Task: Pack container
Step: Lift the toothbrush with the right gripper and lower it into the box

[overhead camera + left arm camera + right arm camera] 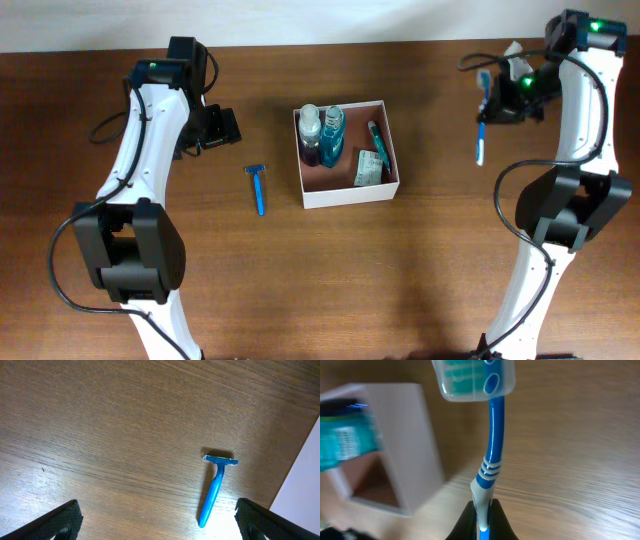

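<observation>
The container, a square white-walled box with a pinkish-brown inside, sits at table centre and holds two bottles, a teal tube and a small carton. It shows blurred in the right wrist view. A blue razor lies on the wood left of it, also seen in the left wrist view. My left gripper is open above the table near the razor. My right gripper is shut on a blue-and-white toothbrush, held in the air at the far right.
The brown wooden table runs to a pale wall at the back. The container's white wall shows at the right edge of the left wrist view. Both arm bases stand at the front left and front right.
</observation>
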### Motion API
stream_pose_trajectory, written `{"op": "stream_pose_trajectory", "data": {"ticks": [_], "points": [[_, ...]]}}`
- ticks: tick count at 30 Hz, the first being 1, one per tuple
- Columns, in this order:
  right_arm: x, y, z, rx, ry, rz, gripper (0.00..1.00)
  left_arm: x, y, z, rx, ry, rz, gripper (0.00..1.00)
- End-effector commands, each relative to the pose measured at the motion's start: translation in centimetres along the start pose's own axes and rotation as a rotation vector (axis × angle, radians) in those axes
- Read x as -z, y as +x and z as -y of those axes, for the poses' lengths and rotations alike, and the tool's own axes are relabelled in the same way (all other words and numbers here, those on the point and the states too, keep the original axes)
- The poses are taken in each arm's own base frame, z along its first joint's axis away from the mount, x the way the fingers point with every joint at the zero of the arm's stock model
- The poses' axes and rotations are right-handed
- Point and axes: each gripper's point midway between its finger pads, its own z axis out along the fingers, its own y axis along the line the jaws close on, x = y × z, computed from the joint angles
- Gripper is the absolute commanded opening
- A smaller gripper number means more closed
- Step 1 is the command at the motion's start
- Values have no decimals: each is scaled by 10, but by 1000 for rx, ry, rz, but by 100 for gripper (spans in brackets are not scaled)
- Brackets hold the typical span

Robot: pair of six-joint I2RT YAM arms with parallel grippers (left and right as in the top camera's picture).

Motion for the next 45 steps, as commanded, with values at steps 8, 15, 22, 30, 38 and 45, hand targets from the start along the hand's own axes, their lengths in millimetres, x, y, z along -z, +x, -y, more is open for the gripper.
{"op": "stream_pose_trajectory", "data": {"ticks": [8,15,22,30,38,45], "points": [[-23,15,-119,147,-134,-49,4,5,-1,-2,7,-5,17,99],[-48,34,-162,262,-90,-114,4,5,-1,-2,7,-5,17,99],[-74,54,-176,326,34,-180,4,5,-1,-2,7,-5,17,99],[-85,62,-172,321,96,-214,4,5,-1,-2,7,-5,17,99],[-85,60,-172,324,94,-205,8,5,-1,-2,7,-5,17,99],[-88,51,-175,324,90,-169,13,5,-1,-2,7,-5,17,99]]}}
